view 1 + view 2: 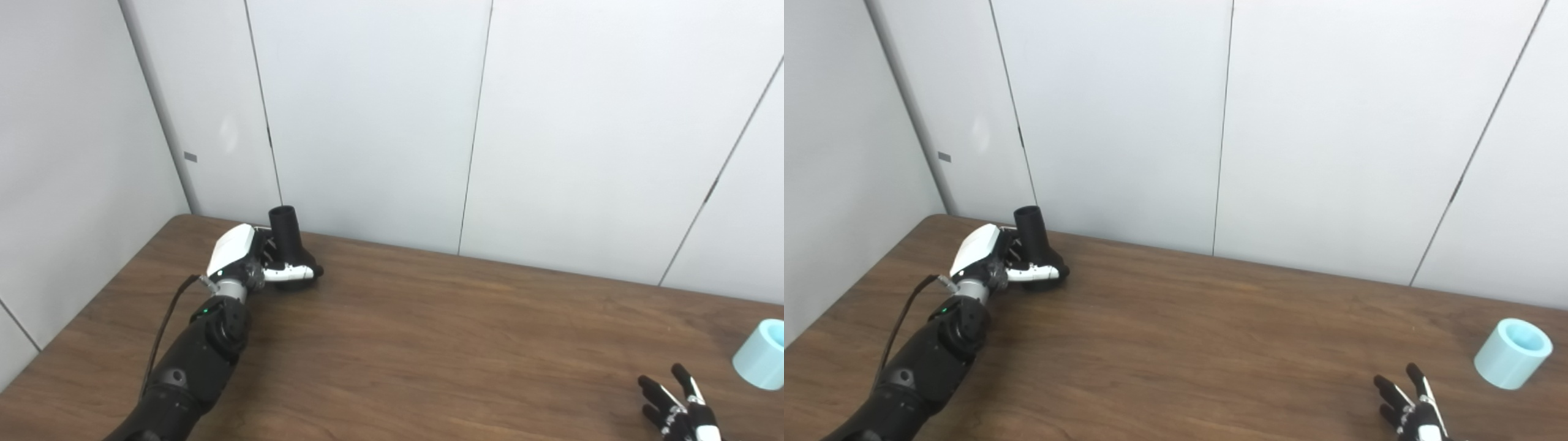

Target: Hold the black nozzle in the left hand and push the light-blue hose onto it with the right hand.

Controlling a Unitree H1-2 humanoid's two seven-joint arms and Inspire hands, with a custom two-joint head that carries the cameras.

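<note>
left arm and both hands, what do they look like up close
The left hand has a white shell back and white-and-black fingers; behind it come a silver wrist ring, a black arm with a small green light, and a loose dark cable. The right hand has black fingers with white strips.

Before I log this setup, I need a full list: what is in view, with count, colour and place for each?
nozzle: one, black, standing on its wide base with the narrow open end up, far left of the table, in the grasp of the left hand.
hose piece: one, light blue, a short tube standing upright near the right edge of the table, apart from both hands.
table: one, dark brown wood grain, fills the lower half of the view.
wall panels: several, pale grey, behind the table.
left hand: one, white and black, fingers and thumb closed around the nozzle's base.
right hand: one, black with white trim, fingers spread, holding nothing, at the bottom right, short of the hose piece.
</note>
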